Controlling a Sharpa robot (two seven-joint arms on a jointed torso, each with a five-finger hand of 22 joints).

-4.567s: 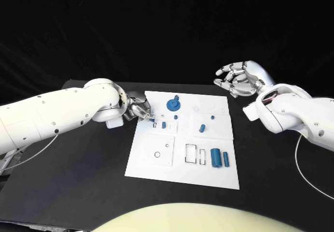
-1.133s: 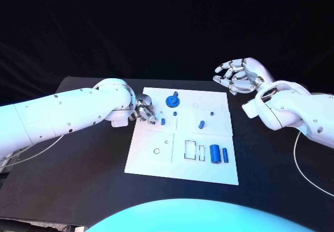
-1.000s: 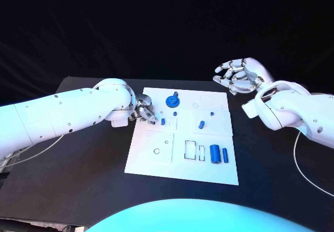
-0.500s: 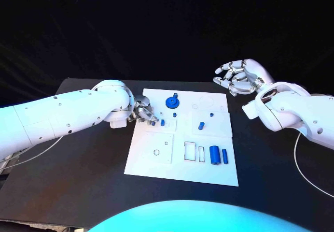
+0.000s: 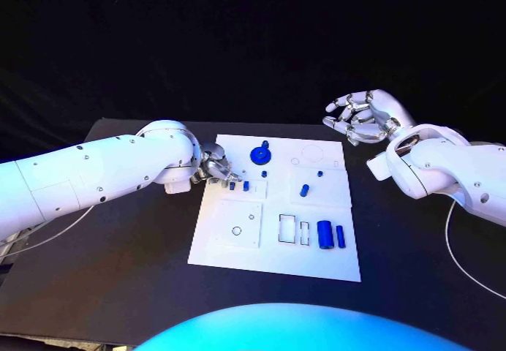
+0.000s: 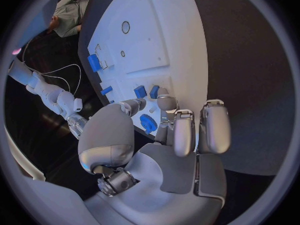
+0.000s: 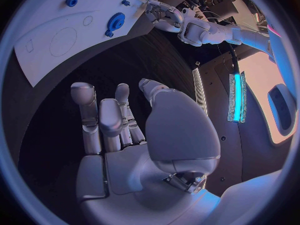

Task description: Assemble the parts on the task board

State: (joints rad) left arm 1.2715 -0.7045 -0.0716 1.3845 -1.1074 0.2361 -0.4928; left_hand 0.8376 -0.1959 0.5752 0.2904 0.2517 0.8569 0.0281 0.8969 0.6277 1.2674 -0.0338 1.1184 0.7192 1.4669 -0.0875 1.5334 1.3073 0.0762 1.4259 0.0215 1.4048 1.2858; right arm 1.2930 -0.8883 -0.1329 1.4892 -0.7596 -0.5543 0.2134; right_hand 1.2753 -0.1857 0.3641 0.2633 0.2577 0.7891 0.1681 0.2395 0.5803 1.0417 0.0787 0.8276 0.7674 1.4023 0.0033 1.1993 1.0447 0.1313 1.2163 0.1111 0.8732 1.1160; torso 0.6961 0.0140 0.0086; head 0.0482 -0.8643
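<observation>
The white task board (image 5: 238, 213) lies mid-table. On it are a blue gear (image 5: 258, 155), small blue pegs (image 5: 246, 186) and two blue cylinders (image 5: 325, 234). My left hand (image 5: 216, 170) sits at the board's far left edge with its fingers curled in. Its thumb and fingertips (image 6: 165, 104) end right beside two small pegs (image 6: 154, 91); I cannot tell whether they grip one. The gear (image 6: 148, 123) shows through the gap between thumb and fingers. My right hand (image 5: 364, 117) hovers above the table's far right corner, fingers apart and holding nothing.
The board also has unfilled outlines and holes: a round hole (image 5: 236, 231) on the near left panel and rectangular slots (image 5: 287, 227) beside the cylinders. Black table surface (image 5: 126, 248) surrounds the board on all sides.
</observation>
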